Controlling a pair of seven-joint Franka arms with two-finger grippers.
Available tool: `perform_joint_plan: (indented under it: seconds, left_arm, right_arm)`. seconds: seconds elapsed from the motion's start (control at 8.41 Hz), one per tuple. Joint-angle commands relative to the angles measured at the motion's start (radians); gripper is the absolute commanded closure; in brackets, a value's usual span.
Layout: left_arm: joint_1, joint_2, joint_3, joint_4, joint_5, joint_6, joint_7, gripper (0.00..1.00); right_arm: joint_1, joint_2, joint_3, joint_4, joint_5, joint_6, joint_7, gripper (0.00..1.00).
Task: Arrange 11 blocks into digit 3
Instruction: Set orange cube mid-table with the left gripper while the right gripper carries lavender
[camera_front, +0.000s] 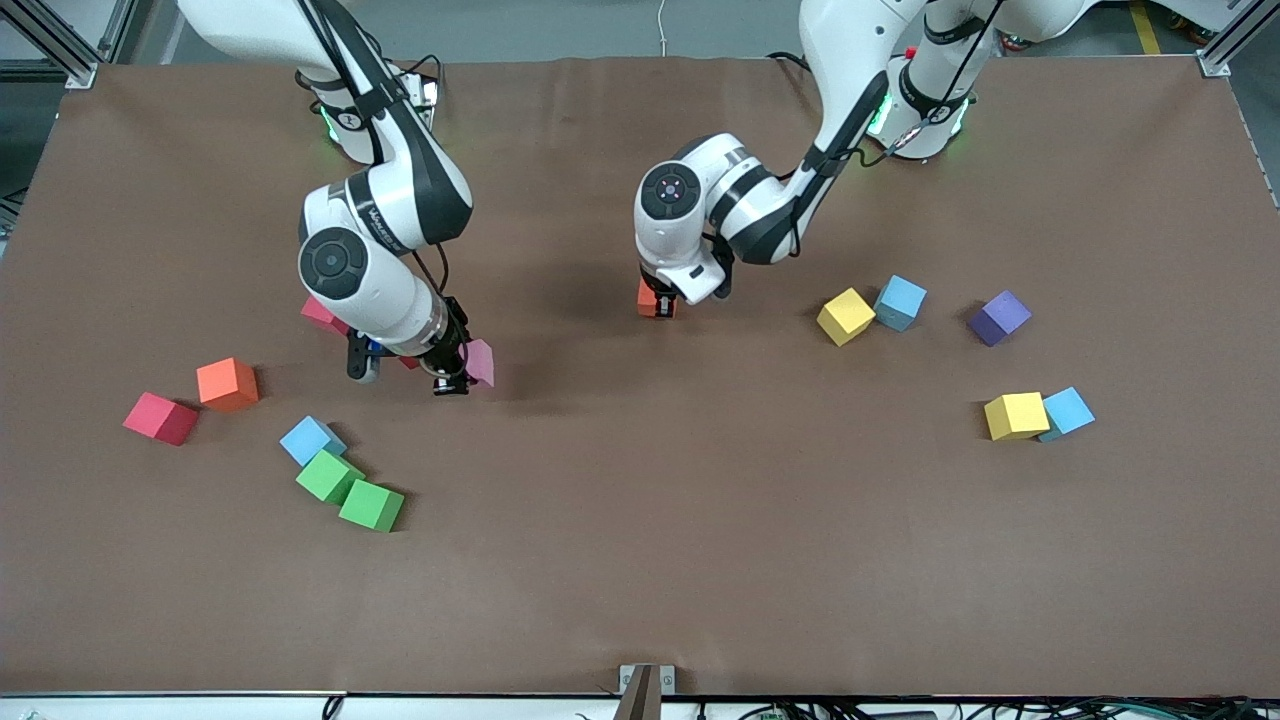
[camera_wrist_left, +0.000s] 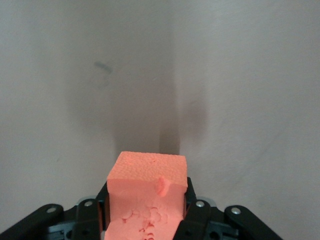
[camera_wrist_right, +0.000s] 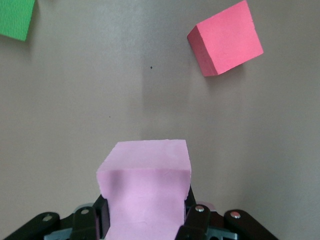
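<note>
My left gripper (camera_front: 657, 303) is shut on an orange-red block (camera_front: 655, 299) low over the middle of the table; the left wrist view shows this block (camera_wrist_left: 147, 175) between the gripper's (camera_wrist_left: 146, 210) jaws. My right gripper (camera_front: 452, 378) is shut on the pink block (camera_front: 480, 362), seen in its wrist view as a pink block (camera_wrist_right: 145, 185) in the gripper (camera_wrist_right: 146, 212). A red block (camera_wrist_right: 225, 45) and a green block (camera_wrist_right: 15, 17) lie on the mat ahead. The other blocks lie scattered, and no digit 3 is in view.
Toward the right arm's end lie a red block (camera_front: 160, 418), an orange block (camera_front: 228, 384), a red block (camera_front: 322, 314), a blue block (camera_front: 310, 440) and two green blocks (camera_front: 329, 476) (camera_front: 371, 505). Toward the left arm's end lie yellow (camera_front: 846, 316), blue (camera_front: 900, 302), purple (camera_front: 999, 318), yellow (camera_front: 1016, 416) and blue (camera_front: 1066, 412) blocks.
</note>
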Motion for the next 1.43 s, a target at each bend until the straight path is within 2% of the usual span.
perform_joint_plan:
  seconds: [0.0,0.59,0.95,1.19,1.31]
  left_arm:
    - [-0.046,-0.009,0.01,-0.013,0.013,0.071,-0.141,0.57]
    - [-0.159,-0.006,0.016,-0.076,0.018,0.096,-0.324,0.57]
    - [-0.185,-0.003,0.011,-0.099,0.16,0.158,-0.456,0.57]
    - [-0.19,0.005,0.01,-0.099,0.174,0.171,-0.473,0.56]
    - [-0.19,0.005,0.011,-0.1,0.174,0.171,-0.472,0.44]
  right_arm:
    - [-0.01,-0.013,0.009,-0.016,-0.004,0.008,0.034,1.0]
    - [-0.012,-0.012,0.006,-0.017,-0.004,0.005,0.048,1.0]
    - [-0.018,-0.012,0.003,-0.017,-0.004,0.004,0.046,1.0]
    - [-0.018,-0.012,0.003,-0.017,-0.004,-0.002,0.048,1.0]
    - [-0.018,-0.012,0.003,-0.017,-0.004,-0.013,0.057,1.0]
